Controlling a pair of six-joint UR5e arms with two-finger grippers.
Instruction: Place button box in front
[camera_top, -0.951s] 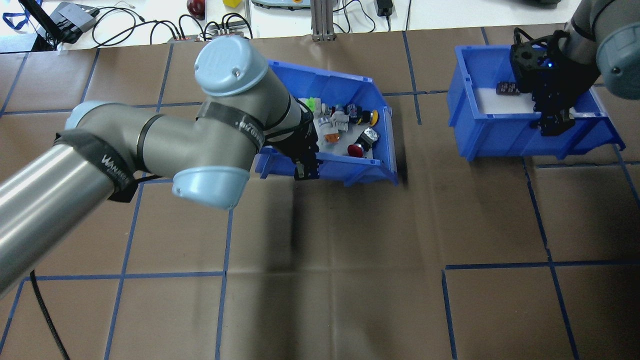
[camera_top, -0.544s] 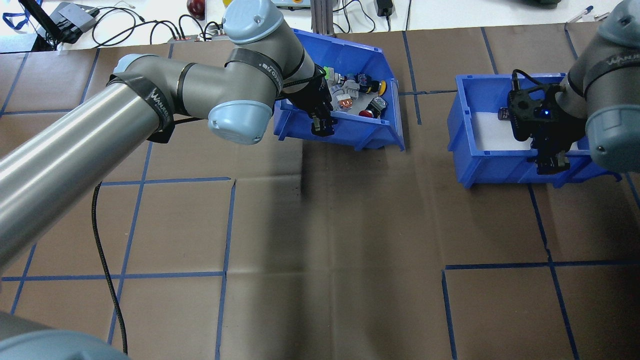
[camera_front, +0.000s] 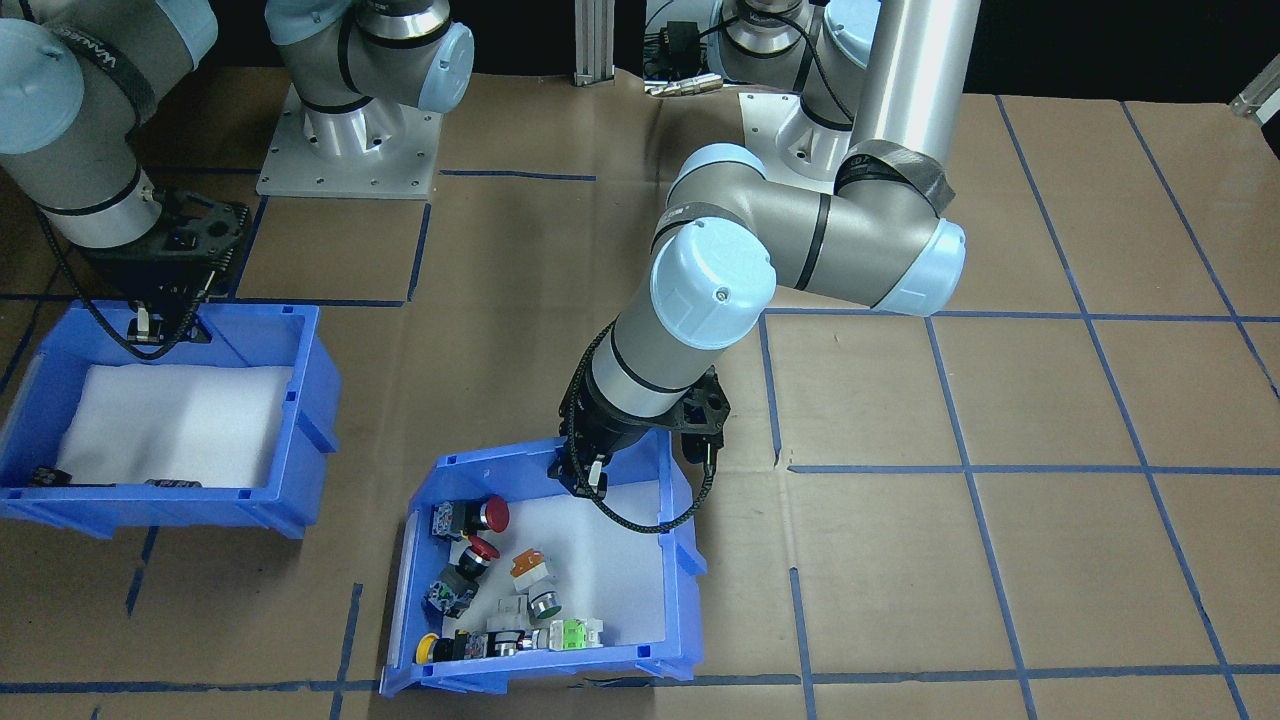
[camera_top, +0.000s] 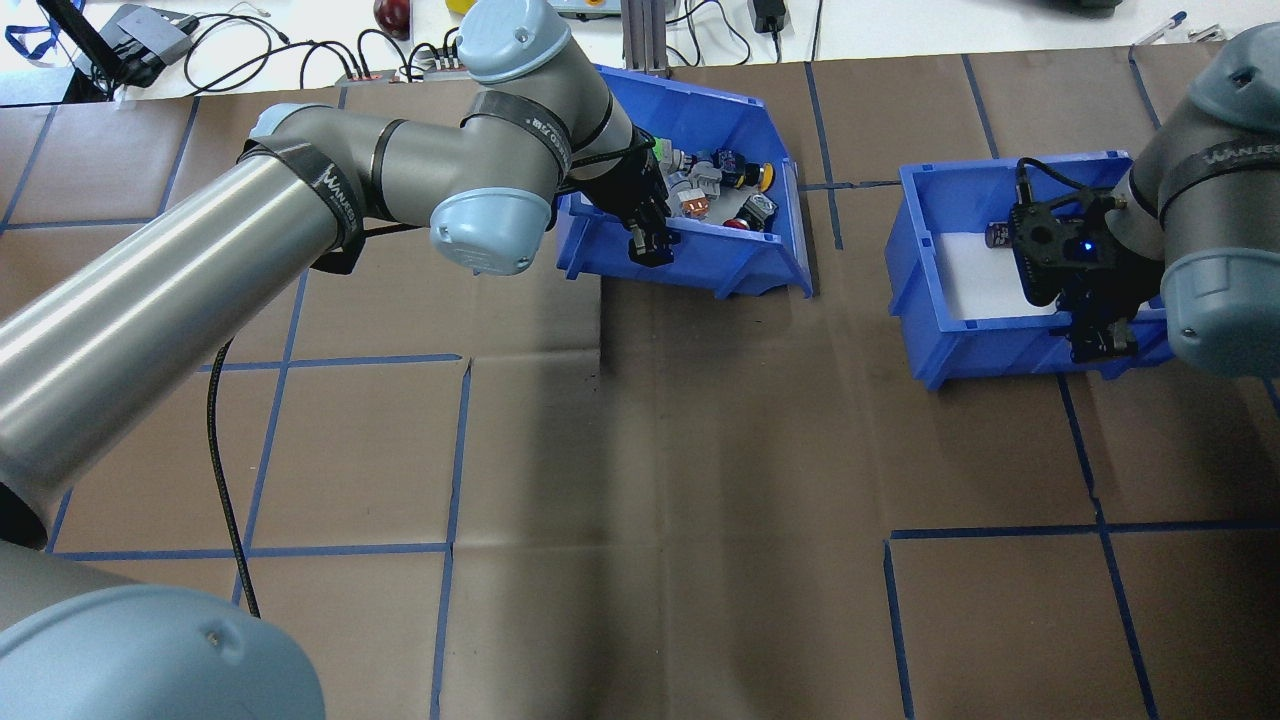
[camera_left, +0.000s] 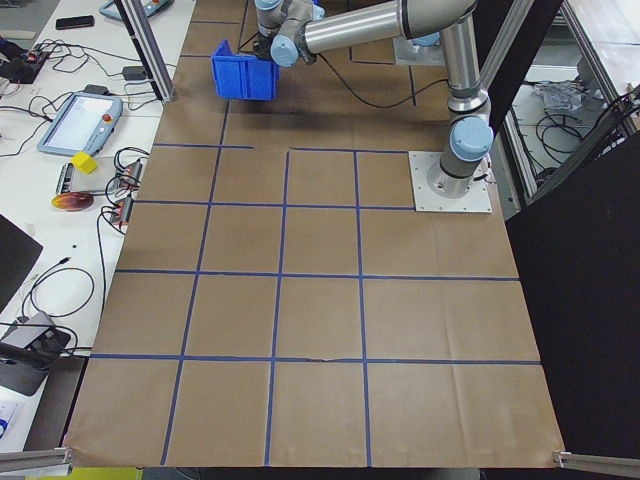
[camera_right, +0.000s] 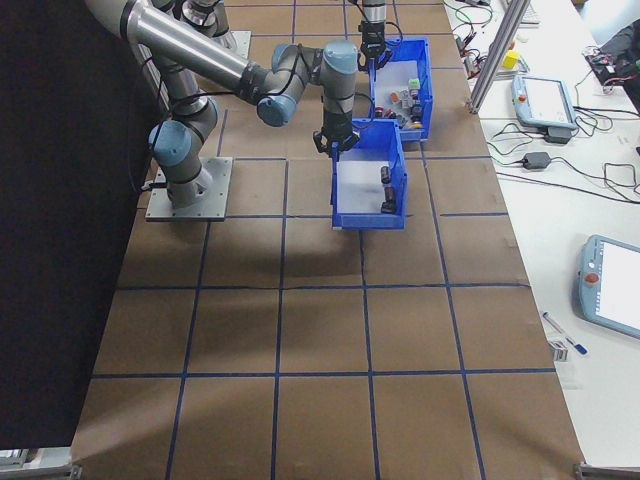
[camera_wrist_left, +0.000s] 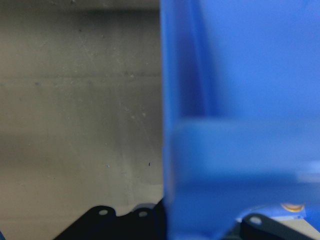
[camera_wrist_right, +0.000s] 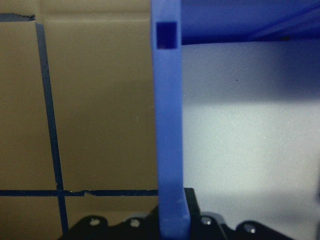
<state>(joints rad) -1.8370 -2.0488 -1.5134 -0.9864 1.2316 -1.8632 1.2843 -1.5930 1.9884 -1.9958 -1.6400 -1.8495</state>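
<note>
Both arms are gripping blue bins by the wall nearest the robot, on the brown-papered table.

The left arm is reaching to the table's far side, where the button box is sitting tilted near the far edge, its push-button switches lying bunched toward the sloped end on white foam. The left gripper is clamping that box's near wall. To the right, well apart, the second blue bin is lying with small black blocks inside, the right gripper pinching its near wall.
</note>
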